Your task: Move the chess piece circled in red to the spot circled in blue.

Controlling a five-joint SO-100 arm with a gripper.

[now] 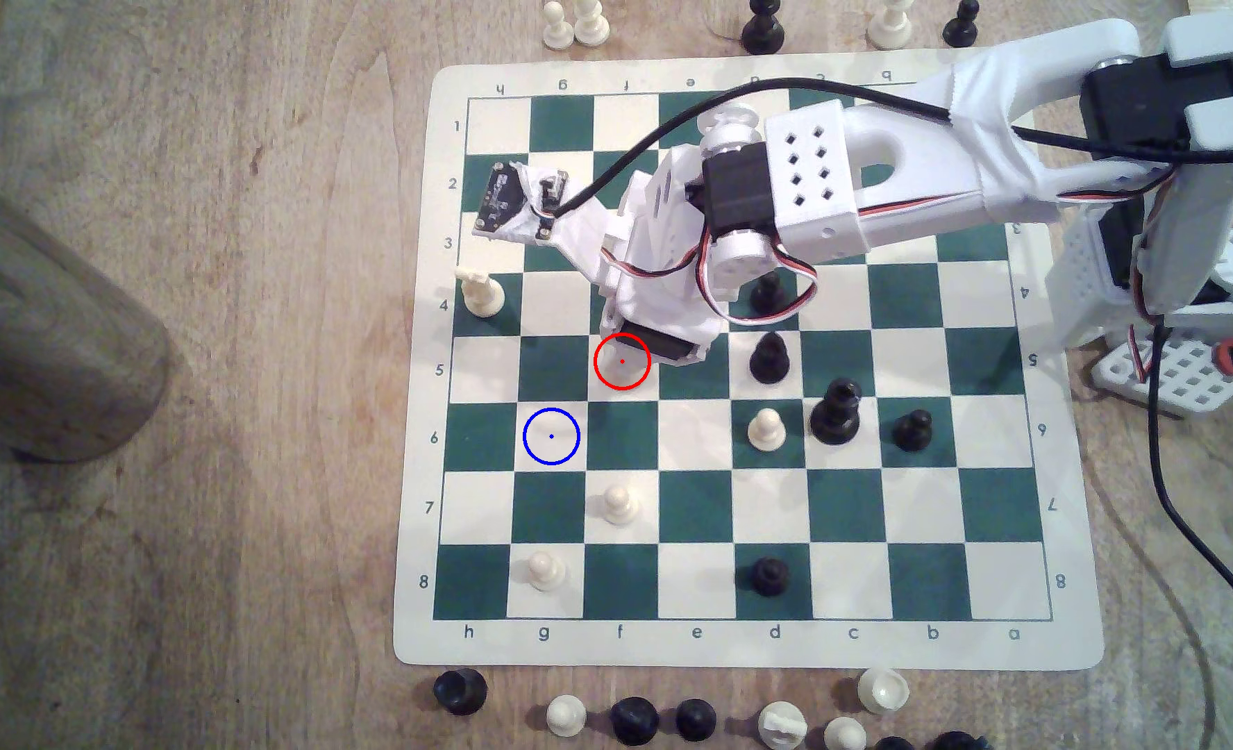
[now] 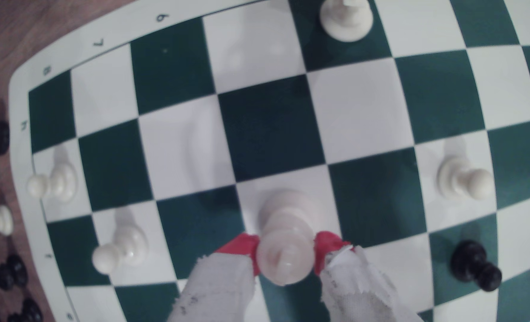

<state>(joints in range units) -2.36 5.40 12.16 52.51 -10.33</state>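
The claw [image 2: 285, 257], its red-tipped, cloth-wrapped fingers [image 2: 242, 247] pressed on either side of the cream-white tapering chess piece [image 2: 285, 247], is narrowed to the piece's width and grips its upper body. The piece stands on the red-ringed white square of the green-and-white vinyl board [image 1: 412, 505]. The grip sits high, so the piece could tilt or slip when lifted. The blue-ringed white square [image 1: 551, 435] lies diagonally adjacent.

Cream-white chess piece [image 2: 285, 247]: upright, broad base on a white square. Blue-ringed spot [image 1: 551, 436]: vacant, at eight o'clock of the red ring.
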